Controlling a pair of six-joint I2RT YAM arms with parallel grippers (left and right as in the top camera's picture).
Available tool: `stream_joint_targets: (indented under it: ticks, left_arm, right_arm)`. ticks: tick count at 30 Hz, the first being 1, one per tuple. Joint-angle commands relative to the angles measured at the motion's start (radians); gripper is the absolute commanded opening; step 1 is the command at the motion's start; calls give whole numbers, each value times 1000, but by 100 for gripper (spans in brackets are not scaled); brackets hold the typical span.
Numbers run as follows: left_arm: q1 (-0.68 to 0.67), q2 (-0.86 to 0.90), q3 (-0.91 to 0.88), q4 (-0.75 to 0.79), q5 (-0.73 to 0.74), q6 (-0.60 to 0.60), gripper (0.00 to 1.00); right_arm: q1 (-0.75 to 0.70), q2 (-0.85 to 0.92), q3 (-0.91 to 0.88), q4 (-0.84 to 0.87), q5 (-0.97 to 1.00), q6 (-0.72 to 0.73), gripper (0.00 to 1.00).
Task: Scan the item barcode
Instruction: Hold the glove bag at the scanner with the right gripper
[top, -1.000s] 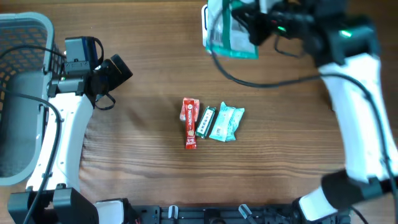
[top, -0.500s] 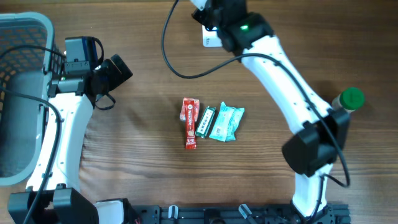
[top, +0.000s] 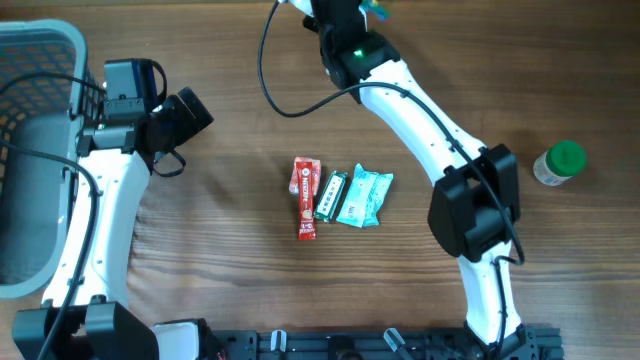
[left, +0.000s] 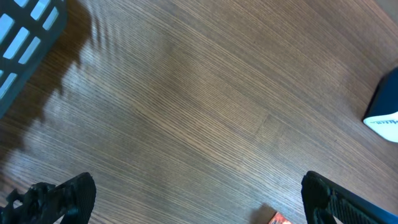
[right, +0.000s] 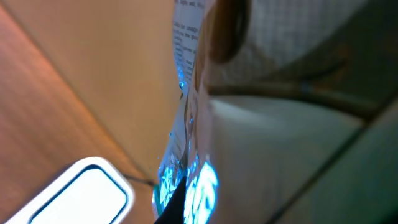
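Note:
My right gripper (top: 347, 14) reaches to the table's far edge at top centre, shut on a clear and teal packet (right: 186, 158); a teal corner of the packet (top: 376, 8) peeks out beside the wrist. In the right wrist view the packet hangs edge-on above a white rounded scanner (right: 84, 194), with printed text near its top. No barcode can be made out. My left gripper (top: 188, 113) is at the left, open and empty (left: 199, 208), over bare wood.
A red packet (top: 304, 196), a green stick pack (top: 329, 195) and a teal packet (top: 363, 198) lie side by side mid-table. A green-capped bottle (top: 558, 163) stands at the right. A grey basket (top: 30, 60) fills the left edge. A blue and white block (left: 385, 112) shows at the right of the left wrist view.
My right arm has swung from the top right leftwards to the top centre, carrying the packet over the scanner. The green-capped bottle is now uncovered. The left arm is still.

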Motion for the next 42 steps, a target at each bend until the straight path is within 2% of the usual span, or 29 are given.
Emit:
stream_joint_targets:
  ticks: [1,11,24,32,37,42]
  left_arm:
    - [4,-9,8,-1,-10,2,100]
    - [4,-9,8,-1,-10,2,100]
    - [4,-9,8,-1,-10,1,100]
    - [4,-9,8,-1,-10,1,100]
    - [4,-9,8,-1,-10,2,100]
    - [4,-9,8,-1,-10,1,100]
  right_arm:
    - [8,56,5,28,60,-122,4]
    - [36,117,-1,19,57,-133,4]
    - [57,124,-6,-165,12,-96,4]
    - [67,124,-7,-171,-19,25,4]
    - [66,124,-7,-173,-23,182,4]
    - [66,124,-7,-185,-27,243,4]
